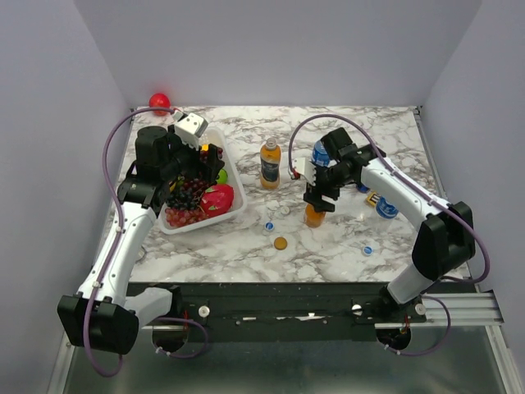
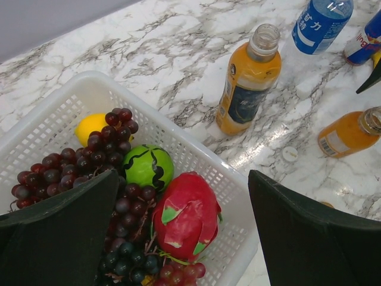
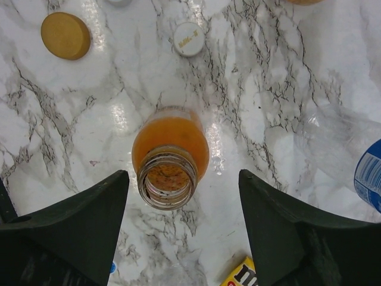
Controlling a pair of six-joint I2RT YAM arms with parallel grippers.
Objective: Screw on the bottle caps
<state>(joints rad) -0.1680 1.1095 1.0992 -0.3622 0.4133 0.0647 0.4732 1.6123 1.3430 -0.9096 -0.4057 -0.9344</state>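
Small orange bottle (image 3: 170,156) upright on the marble table (image 3: 286,71), mouth open, no cap. Long axis vertical, pointing straight up at the right wrist camera. Sits directly under the right gripper (image 1: 319,199), neck between the two fingers (image 3: 71,232), a bit nearer the left-hand one in that view. Jaws spread wide, touching nothing, holding nothing.

Orange cap (image 3: 65,36) flat on the table, well apart from the bottle, off to the robot's left and nearer the bases in the top view. Probably the match by colour. White cap (image 3: 189,39) also loose, closer to the bottle. One blue cap (image 1: 269,226) near those two, another (image 1: 367,250) on the right side.

Tall orange bottle (image 2: 250,83) uncapped too, standing just beside the white basket (image 2: 71,101). Blue-label bottle (image 2: 321,24) beyond it, top cut off, cap state unknown.

Left gripper (image 1: 195,174) over the fruit in the basket, open and empty, well apart from the small bottle.

Right arm clearly nearer. Looks set for a straight vertical drop and a close on the bottle body. Little lateral correction needed. Cap would then have to come in from the left side.
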